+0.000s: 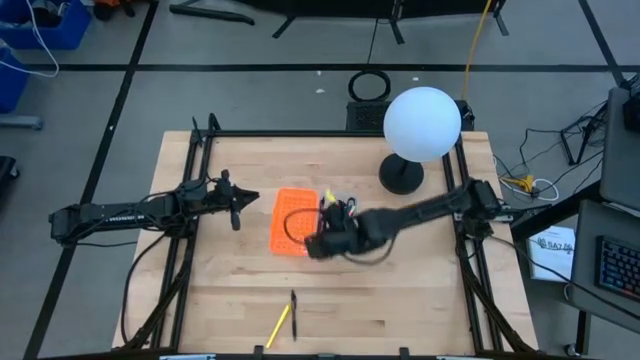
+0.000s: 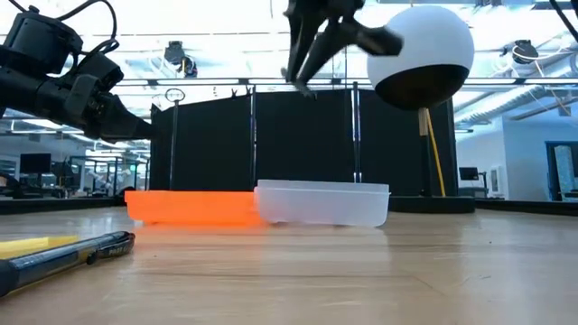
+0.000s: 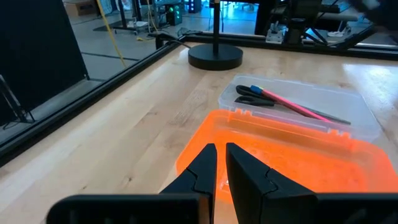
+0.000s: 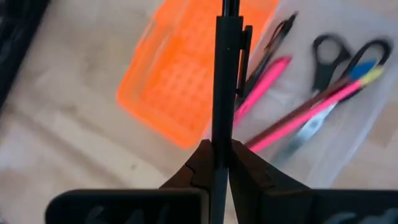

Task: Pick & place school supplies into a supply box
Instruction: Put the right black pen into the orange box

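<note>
Wooden bench [image 1: 400,300], two arms over it. Lamp with white globe [image 1: 422,123] near far right corner. Orange perforated piece [image 1: 290,221] mid-bench, clear supply box [image 2: 322,202] touching its right side, both resting flat.

Right end effector [image 4: 221,163] above the supply box, clamped tight on a black pen [image 4: 227,68], pen sticking forward from the fingers, over the seam between orange piece and box in the right wrist view. Already in the box: pink pen [image 4: 261,90], black pen with clip [image 4: 278,34], red-pink pencil [image 4: 314,112], scissors [image 4: 339,53].

Left end effector [image 3: 219,177] idle toward the left edge, fingers nearly closed, gripping nothing, aimed at the orange piece.

Remaining on bench near front edge: yellow pencil [image 1: 277,325] and dark pen [image 1: 294,313], just beside each other, well apart from both end effectors.

Risks, as judgement: pen released from height, bouncing off box rim or landing on orange piece instead; pen tip hanging over the seam makes that likely. Possible snag on scissors handles if lowered. Lamp close to right arm path.
</note>
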